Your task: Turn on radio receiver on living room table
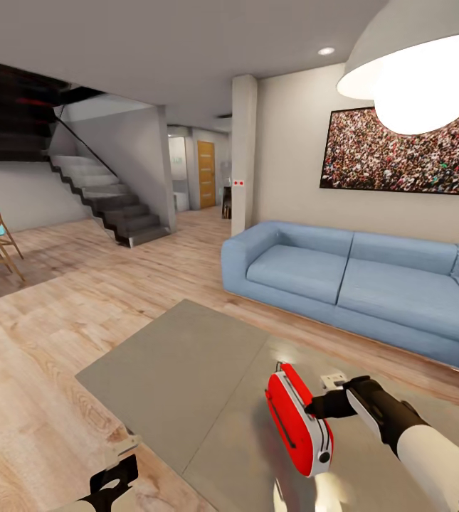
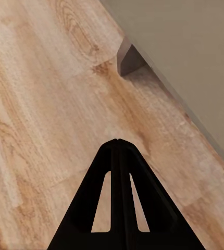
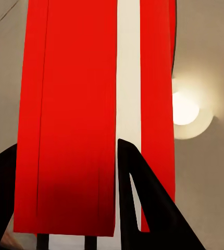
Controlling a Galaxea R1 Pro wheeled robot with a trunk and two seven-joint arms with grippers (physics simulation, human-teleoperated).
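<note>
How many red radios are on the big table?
1. The red radio receiver stands on edge on the table, near its front, with the right gripper at its side. The small white piece just behind it is part of the robot's right wrist, not a radio.

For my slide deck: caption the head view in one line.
Right gripper meets the glossy red radio receiver on the grey-beige coffee table, blue sofa behind.

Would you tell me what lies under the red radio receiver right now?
The glossy table top lies under the radio receiver, reflecting lamp glare; the spot directly beneath it is hidden.
</note>
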